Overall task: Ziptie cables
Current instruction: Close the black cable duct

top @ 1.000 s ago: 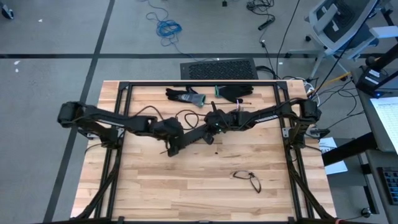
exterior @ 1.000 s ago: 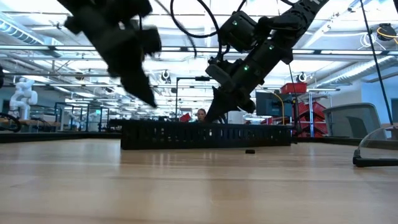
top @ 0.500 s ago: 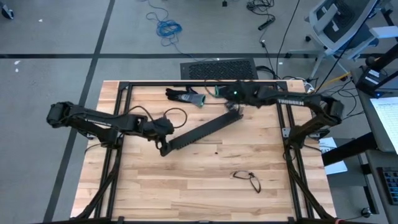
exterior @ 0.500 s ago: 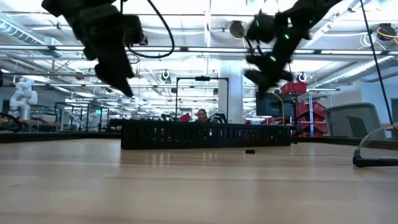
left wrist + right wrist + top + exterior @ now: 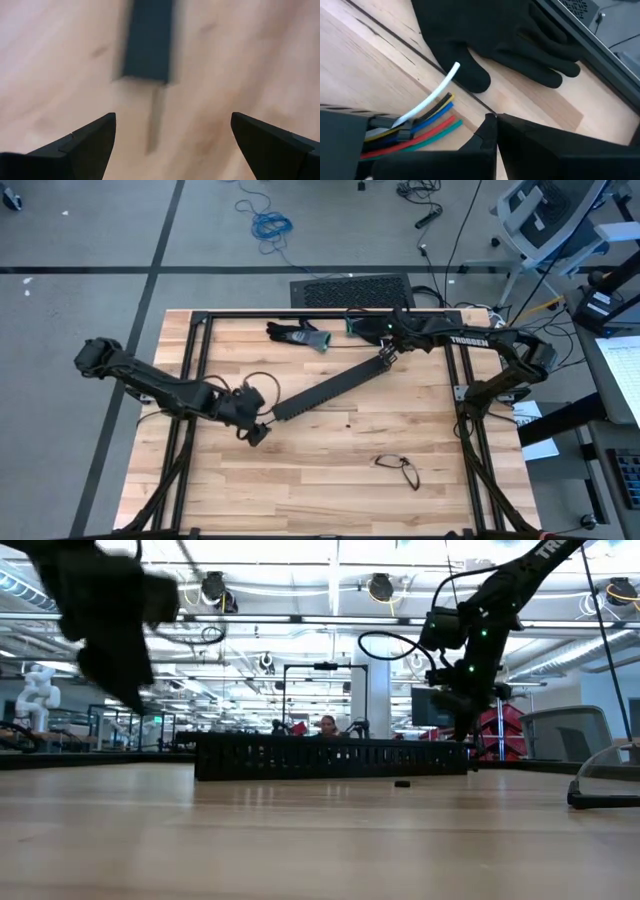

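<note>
Coloured cables just beside right fingers, closed | left fingers spread, empty, well apart

Bright room, soft shadows, and some blur where my arms are.

From above I see the wooden table lit evenly, with only faint shadows under things. Down low, the ceiling lights shine hard and white and glare a little, and the near tabletop looks soft and out of focus. My left arm is a dark smear there. In my left wrist view the black duct and the wood are fuzzy, while the fingers stay sharp. My right wrist view is clear: the cables and the black glove show crisp, with a small shadow beside the glove.
</note>
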`<state>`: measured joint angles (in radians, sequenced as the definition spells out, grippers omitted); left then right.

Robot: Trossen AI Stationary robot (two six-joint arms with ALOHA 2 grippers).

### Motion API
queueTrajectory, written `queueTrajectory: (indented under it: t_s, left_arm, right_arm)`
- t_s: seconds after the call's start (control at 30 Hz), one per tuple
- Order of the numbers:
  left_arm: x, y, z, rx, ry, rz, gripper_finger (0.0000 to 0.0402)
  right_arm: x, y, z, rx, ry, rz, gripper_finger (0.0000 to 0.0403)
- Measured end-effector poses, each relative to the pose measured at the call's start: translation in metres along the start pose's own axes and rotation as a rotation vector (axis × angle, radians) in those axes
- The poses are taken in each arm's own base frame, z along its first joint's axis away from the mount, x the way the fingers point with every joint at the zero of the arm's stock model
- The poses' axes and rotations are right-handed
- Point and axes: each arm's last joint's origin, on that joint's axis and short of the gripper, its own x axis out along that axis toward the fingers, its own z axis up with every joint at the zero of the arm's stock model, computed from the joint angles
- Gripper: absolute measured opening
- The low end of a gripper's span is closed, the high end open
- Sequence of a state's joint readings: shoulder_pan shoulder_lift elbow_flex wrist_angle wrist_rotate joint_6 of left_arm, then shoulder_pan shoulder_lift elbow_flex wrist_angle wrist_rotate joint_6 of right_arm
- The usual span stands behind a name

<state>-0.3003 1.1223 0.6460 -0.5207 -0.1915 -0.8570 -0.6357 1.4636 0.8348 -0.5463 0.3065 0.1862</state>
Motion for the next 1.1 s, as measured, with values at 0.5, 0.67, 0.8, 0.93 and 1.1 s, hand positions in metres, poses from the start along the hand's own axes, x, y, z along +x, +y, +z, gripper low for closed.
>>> queueTrajectory:
  t_s: [0.5, 0.67, 0.8, 0.93, 1.1]
  left_arm:
    - [0.047, 0.043, -0.01, -0.128, 0.162, 0.265, 0.0383]
    - [0.065, 0.05, -0.004, -0.128, 0.177, 0.297, 0.0383]
    - [0.071, 0.052, -0.003, -0.109, 0.184, 0.304, 0.0383]
    - [0.072, 0.053, -0.002, -0.089, 0.177, 0.311, 0.0383]
    - [0.073, 0.053, -0.001, -0.014, 0.171, 0.307, 0.0383]
  right_arm:
    - [0.003, -0.009, 0.005, -0.02, -0.039, -0.011, 0.0]
    - [0.003, -0.01, -0.001, -0.041, 0.026, -0.024, 0.0]
    - [0.008, -0.011, -0.01, -0.009, 0.045, -0.05, 0.0]
    - [0.025, -0.008, -0.026, 0.092, 0.052, -0.05, 0.0]
    - [0.046, -0.002, -0.04, 0.228, 0.036, -0.006, 0.0]
